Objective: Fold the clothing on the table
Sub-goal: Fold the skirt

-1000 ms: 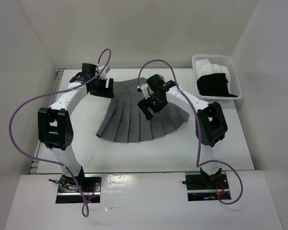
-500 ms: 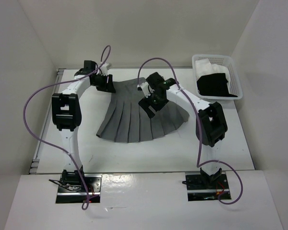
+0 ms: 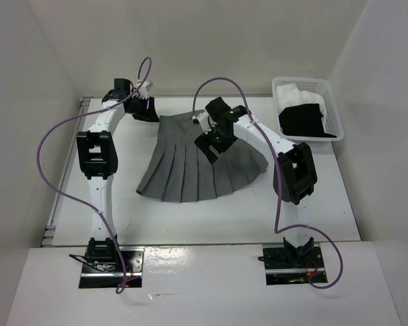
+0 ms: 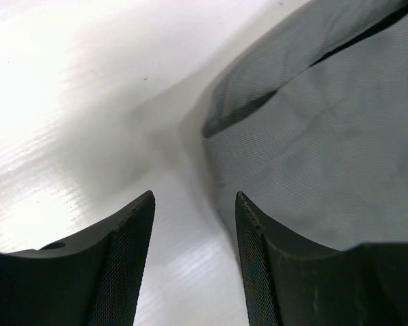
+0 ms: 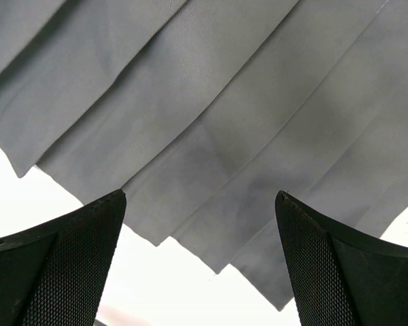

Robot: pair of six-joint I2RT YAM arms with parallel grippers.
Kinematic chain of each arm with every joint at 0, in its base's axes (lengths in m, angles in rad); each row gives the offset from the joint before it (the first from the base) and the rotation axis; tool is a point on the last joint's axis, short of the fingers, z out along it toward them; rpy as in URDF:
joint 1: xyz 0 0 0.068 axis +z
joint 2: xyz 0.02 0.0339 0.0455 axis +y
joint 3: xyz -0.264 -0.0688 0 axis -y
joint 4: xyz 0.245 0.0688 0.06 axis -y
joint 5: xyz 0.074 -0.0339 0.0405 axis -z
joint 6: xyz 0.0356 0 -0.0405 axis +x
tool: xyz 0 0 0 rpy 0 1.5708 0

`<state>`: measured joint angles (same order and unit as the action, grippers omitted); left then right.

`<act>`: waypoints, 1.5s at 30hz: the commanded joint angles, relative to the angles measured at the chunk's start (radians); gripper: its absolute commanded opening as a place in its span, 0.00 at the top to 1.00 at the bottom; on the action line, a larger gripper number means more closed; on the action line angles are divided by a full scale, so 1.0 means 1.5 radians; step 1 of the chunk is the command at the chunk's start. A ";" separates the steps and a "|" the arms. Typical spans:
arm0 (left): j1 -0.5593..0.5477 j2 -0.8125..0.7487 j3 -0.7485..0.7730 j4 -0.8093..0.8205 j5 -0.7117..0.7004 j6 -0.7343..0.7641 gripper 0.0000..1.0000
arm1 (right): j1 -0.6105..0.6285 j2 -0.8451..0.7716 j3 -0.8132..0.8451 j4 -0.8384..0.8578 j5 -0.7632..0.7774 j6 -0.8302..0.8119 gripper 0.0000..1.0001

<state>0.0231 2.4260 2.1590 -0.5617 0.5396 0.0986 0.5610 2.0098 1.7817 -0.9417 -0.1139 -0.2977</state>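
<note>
The clothing, a grey pleated skirt [image 3: 183, 170], lies fanned out flat on the white table [image 3: 224, 217], waistband at the far side. My left gripper [image 3: 144, 109] is low at the waistband's left corner. In the left wrist view its jaws [image 4: 194, 197] stand apart over bare table, and the grey fabric [image 4: 326, 156] lies just right of the right finger [image 4: 258, 258]. My right gripper [image 3: 211, 139] hovers over the upper middle of the skirt, wide open. Pleats and the hem edge [image 5: 211, 102] show between its fingers, and nothing is held.
A white plastic basket [image 3: 334, 112] at the far right corner holds a black garment [image 3: 302, 121] and a white garment [image 3: 296, 95]. White walls close in the table on three sides. Purple cables loop above both arms.
My left arm has swung farther back to the skirt's waistband corner, and its jaws have narrowed. The right gripper has edged slightly toward the waistband, still wide open.
</note>
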 commanded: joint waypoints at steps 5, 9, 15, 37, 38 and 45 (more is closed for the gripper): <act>0.003 0.107 0.136 -0.104 0.076 0.033 0.42 | -0.005 0.010 0.031 -0.031 0.002 -0.007 0.06; 0.003 0.173 0.256 -0.184 0.114 0.047 0.42 | -0.005 0.016 0.037 -0.031 0.008 -0.007 0.06; -0.011 0.284 0.491 -0.304 0.131 0.055 0.46 | -0.005 0.022 0.037 -0.031 0.008 -0.007 0.06; -0.082 -0.030 0.467 -0.421 0.107 0.058 1.00 | -0.013 0.022 0.090 -0.009 0.069 0.005 0.06; -0.082 -0.066 0.458 -0.414 0.084 0.020 1.00 | -0.030 0.022 0.097 -0.001 0.063 0.011 0.06; -0.039 -0.210 0.142 -0.341 0.098 0.036 1.00 | -0.062 0.050 0.140 -0.001 -0.002 0.026 0.08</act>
<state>-0.0868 2.0541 2.5099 -1.0847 0.6609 0.1532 0.4763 2.0682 1.9320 -0.9646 -0.0685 -0.2764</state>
